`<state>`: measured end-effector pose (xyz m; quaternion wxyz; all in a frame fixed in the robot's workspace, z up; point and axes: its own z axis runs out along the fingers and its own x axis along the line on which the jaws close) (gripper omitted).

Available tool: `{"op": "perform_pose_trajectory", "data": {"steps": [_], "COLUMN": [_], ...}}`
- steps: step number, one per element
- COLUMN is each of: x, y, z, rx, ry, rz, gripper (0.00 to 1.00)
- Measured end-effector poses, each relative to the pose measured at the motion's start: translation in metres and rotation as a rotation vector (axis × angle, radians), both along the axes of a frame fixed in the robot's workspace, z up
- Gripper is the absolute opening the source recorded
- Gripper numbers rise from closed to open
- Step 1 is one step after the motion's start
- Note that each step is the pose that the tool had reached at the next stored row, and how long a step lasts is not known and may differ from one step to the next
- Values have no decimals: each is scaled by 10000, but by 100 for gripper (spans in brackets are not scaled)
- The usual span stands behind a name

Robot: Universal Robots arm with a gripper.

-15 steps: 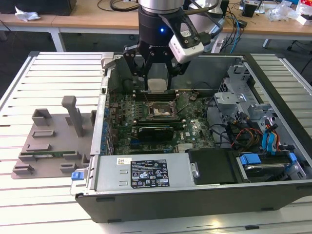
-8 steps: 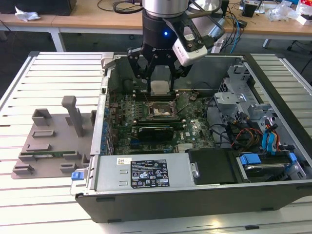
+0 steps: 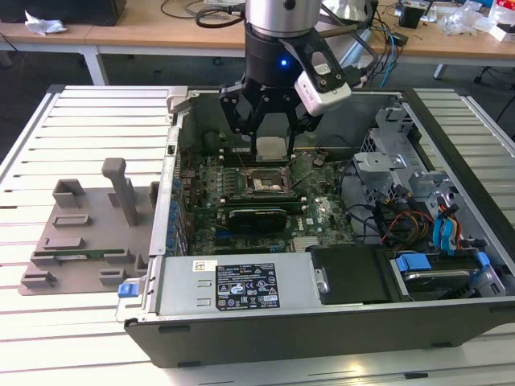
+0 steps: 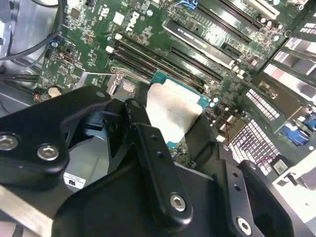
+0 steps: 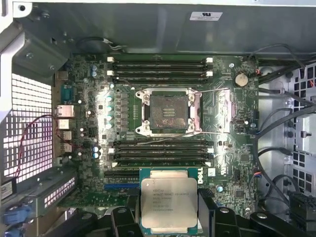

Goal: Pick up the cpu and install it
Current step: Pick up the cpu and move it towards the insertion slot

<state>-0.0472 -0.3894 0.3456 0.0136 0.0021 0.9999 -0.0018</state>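
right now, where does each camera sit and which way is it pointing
Exterior view: off the arm, raised, looking obliquely down into the open computer case; shows the arm's wrist and the gripper, shut on the cpu.
First wrist view: on the wrist, looking squarely at the motherboard and its empty socket; the gripper frames the cpu.
Second wrist view: on the wrist, close and slanted, looking past the gripper's black links to the cpu and motherboard.
Shared: all three show the cpu in the gripper.

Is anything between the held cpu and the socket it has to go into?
Nothing visible. The black end effector holds the flat silver-topped square cpu above the green motherboard, and the black square metal-framed socket lies uncovered.
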Motion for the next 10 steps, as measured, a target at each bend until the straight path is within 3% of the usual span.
{"op": "perform_pose_trajectory", "data": {"steps": [10], "x": [118], "y": [0], "z": [-108], "rx": [0], "ry": [0], "rz": [0], "gripper": [55]}}
